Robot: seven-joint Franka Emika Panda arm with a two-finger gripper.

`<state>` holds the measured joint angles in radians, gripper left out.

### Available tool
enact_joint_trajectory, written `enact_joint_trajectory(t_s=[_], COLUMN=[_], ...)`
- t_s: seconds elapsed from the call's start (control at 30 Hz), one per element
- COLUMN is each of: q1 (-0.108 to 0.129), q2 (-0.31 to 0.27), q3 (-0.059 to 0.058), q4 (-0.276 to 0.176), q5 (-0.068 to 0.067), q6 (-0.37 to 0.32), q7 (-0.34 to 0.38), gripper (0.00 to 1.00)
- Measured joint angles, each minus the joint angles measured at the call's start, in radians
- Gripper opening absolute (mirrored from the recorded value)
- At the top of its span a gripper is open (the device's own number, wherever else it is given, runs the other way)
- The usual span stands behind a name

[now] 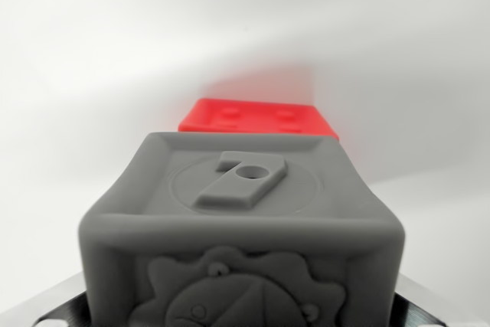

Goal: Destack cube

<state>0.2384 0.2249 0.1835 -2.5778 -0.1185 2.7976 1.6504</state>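
A grey cube (241, 220) fills the lower half of the wrist view, very close to the camera. Its top face carries a raised numeral 7 with a small hole, and its near face has a moulded sun-like relief. My gripper (241, 308) stands around it: dark fingertips (53, 308) show at the bottom left and bottom right corners, pressed against the cube's two sides, so it is shut on the cube. Beyond the grey cube lies a red cube (256, 119) with small square recesses on its top; only its top and upper edge show.
A plain white surface (92, 74) lies all around, with a soft shadow behind the red cube.
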Motion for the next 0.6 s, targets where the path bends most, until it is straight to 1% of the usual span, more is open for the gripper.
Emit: enact_joint_trajectory(t_s=[0.27, 0.33, 0.6], q1=[-0.002, -0.002, -0.002], q2=[-0.036, -0.049, -0.088], q3=[0.007, 0.009, 0.013], q4=[-0.004, -0.005, -0.007], q5=[0.022, 0.03, 0.054], q6=[-0.03, -0.042, -0.077], q7=[-0.015, -0.021, -0.038], gripper=[0.0, 0.0, 0.0])
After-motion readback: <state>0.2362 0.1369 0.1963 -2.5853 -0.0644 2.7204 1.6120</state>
